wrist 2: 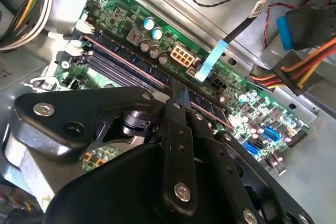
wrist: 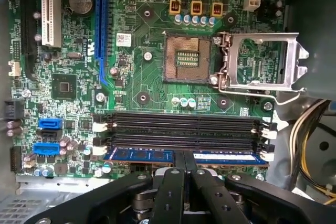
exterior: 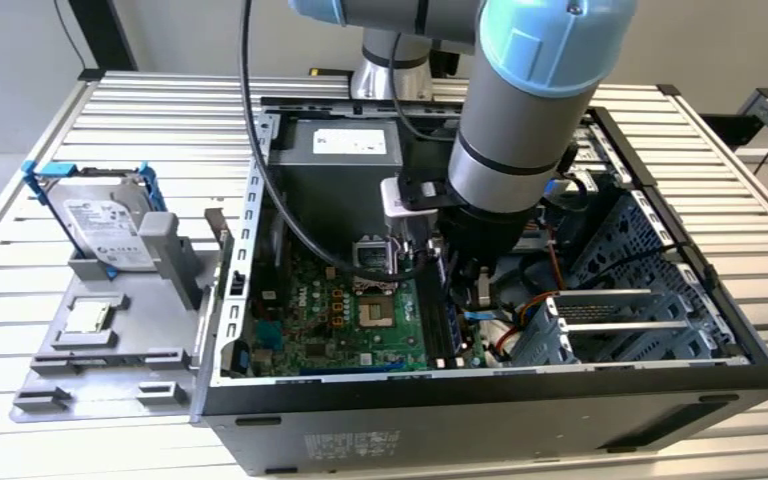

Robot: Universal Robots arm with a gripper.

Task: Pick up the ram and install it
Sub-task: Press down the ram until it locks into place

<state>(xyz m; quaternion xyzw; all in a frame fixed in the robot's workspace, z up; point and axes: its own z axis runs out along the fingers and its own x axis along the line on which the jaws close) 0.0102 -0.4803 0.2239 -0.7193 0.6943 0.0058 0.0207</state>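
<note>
In the first wrist view the ram (wrist: pixel 142 155), a thin blue-green stick, stands on edge in the nearest of the black memory slots (wrist: pixel 184 124). White latches sit at both of its ends. My gripper (wrist: pixel 184 167) is shut on the ram's middle from above, its black fingers (wrist: pixel 170 192) pressed together. In the second wrist view the gripper (wrist 2: pixel 177 94) comes down onto the slot row of the green motherboard (wrist 2: pixel 231 85). In the exterior view the gripper (exterior: pixel 470 292) is deep inside the open computer case (exterior: pixel 491 400), over the motherboard's (exterior: pixel 344 320) edge toward that view's right.
The bare CPU socket (wrist: pixel 186 56) with its open metal bracket (wrist: pixel 262 59) lies beside the slots. Cable bundles (wrist 2: pixel 299 66) and a drive cage (exterior: pixel 611 320) crowd the case's side toward the exterior view's right. Outside the case, a hard drive in a blue frame (exterior: pixel 97 220) stands on a grey fixture (exterior: pixel 104 345).
</note>
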